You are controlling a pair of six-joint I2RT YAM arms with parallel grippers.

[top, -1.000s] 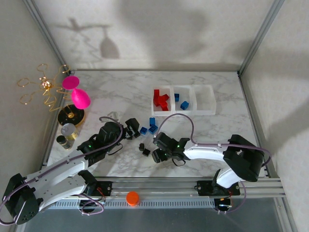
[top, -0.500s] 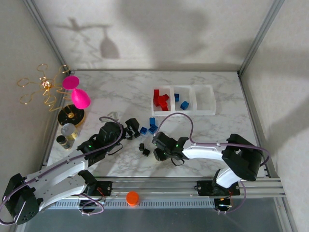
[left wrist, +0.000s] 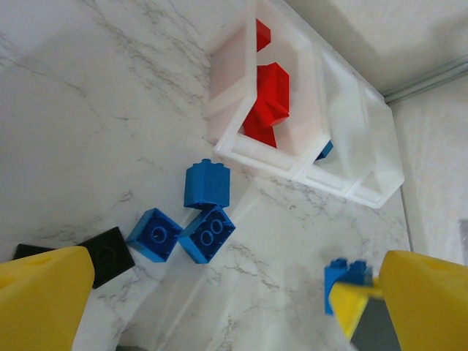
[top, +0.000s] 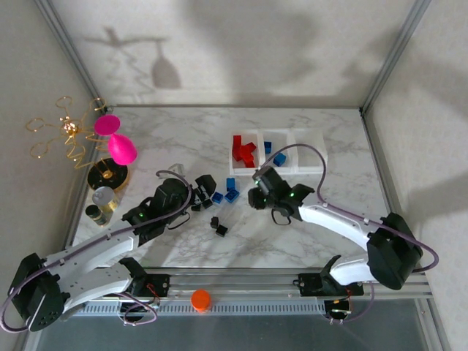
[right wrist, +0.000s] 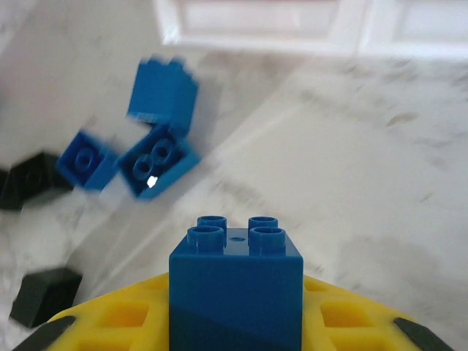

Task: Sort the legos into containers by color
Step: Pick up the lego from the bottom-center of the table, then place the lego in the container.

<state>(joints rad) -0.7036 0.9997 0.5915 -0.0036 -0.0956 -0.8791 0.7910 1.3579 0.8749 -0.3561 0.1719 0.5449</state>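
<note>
Fingers (left wrist: 42, 294) of the left gripper (top: 203, 193) stand wide apart with nothing held, well above the table (top: 175, 146). Just ahead of them sit three loose blue bricks (left wrist: 207, 232) in a tight cluster, one on its side and two with hollow undersides up. Black bricks (top: 218, 225) lie a bit nearer the arm bases, between the two arms.

Next over, the right gripper (top: 256, 196) is clamped on a blue brick (right wrist: 235, 285), studs up, seated square between the yellow pads (grip looks centred). The block is square-topped, so it has no real long axis to line up.

The key relation is that the row of bins (top: 319, 167) runs left to right across the table. The middle bin, which already holds blue bricks (top: 279, 159), lies just beyond the right gripper, away from the bases and a touch to the right. The right arm is clearly the nearer one, while the left would have to cross over the loose cluster. My read is a short carry forward, then a drop.

The red bricks (top: 245, 152) are in the left bin, right beside the target, so drifting left is the risk. The right bin looks bare.

The surface is smooth white marble, flat, so loose bricks would slide if nudged. There is only a narrow strip of open table between gripper and bins. The pink goblet (top: 121, 148), the gold wire stand (top: 66, 131) and the orange cap (top: 200, 298) are all well apart from the path.
</note>
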